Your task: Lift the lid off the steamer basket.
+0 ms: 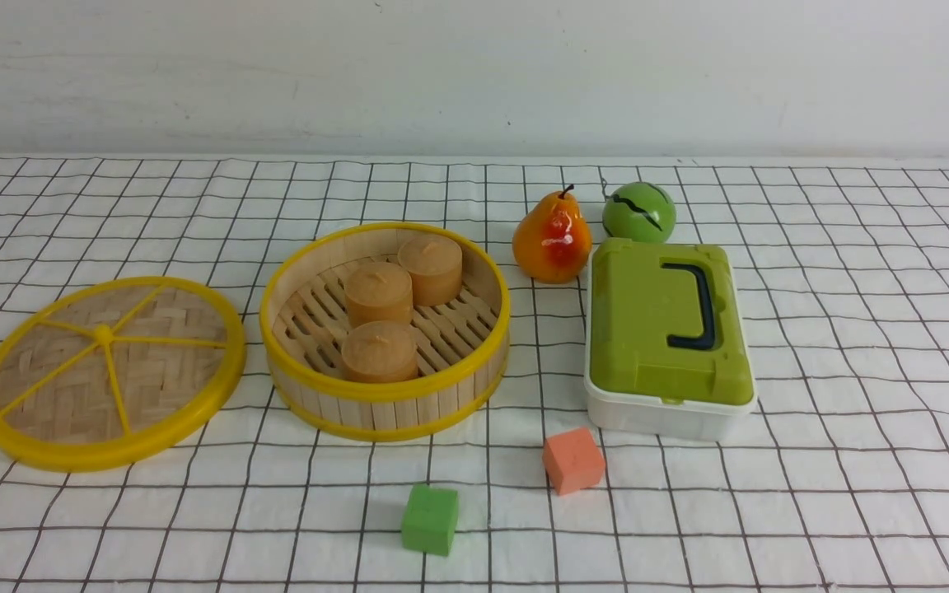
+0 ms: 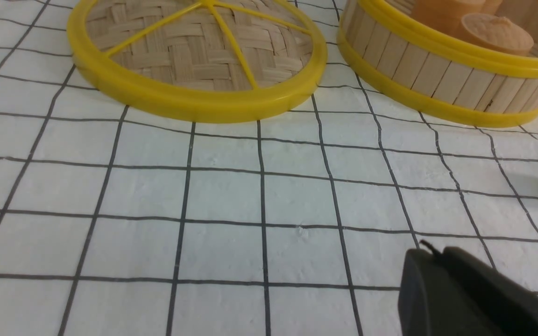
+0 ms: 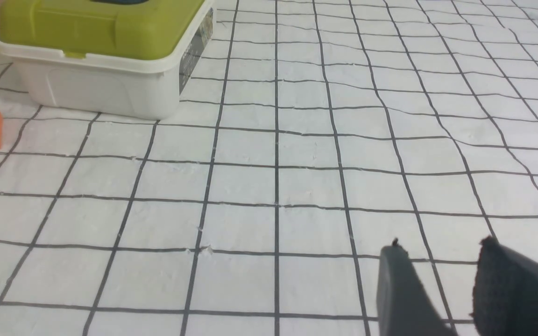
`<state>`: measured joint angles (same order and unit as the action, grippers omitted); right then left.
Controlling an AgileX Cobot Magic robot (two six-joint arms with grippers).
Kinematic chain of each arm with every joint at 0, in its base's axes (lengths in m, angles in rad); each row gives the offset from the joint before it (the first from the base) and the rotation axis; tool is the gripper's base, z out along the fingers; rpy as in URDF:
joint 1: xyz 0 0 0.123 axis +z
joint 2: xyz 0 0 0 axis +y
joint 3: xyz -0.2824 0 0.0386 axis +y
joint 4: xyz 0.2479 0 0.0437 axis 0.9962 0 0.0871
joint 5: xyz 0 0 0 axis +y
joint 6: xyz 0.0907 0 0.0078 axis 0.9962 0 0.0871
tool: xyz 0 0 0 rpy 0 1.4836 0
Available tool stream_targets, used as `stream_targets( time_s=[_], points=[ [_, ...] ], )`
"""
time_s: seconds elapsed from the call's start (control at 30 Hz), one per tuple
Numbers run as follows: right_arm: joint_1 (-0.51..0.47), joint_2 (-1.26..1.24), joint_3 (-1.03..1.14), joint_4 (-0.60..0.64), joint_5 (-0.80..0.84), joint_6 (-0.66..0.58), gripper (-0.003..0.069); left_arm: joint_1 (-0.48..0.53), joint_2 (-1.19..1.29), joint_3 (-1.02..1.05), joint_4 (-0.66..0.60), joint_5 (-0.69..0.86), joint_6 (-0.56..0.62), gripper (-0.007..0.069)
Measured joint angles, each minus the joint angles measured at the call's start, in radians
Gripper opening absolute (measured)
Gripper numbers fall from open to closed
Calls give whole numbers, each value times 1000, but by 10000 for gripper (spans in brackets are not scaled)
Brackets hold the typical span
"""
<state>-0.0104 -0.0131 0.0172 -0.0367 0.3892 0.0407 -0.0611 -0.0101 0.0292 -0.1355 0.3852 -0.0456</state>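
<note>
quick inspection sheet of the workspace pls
surface: white cloth with black grid, wrinkled.
job's things: lid off, flat on the cloth left of the basket, apart from it; basket open, three buns inside.
clutter: pear, green ball, box, orange cube, green cube.
grippers: left gripper shut, right gripper open, both empty.
cables: nothing seen.
surroundings: white wall.

Pear (image 1: 551, 238) beside green ball (image 1: 639, 212); green-lidded white box (image 1: 668, 339) in front; orange cube (image 1: 573, 460), green cube (image 1: 430, 519) nearer.
</note>
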Motion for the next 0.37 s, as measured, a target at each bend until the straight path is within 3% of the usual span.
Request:
stream_targets(
  time_s=[0.37],
  points=[
    [0,0,0,0,0,0,240,0,0,0,0,0,0,38]
  ],
)
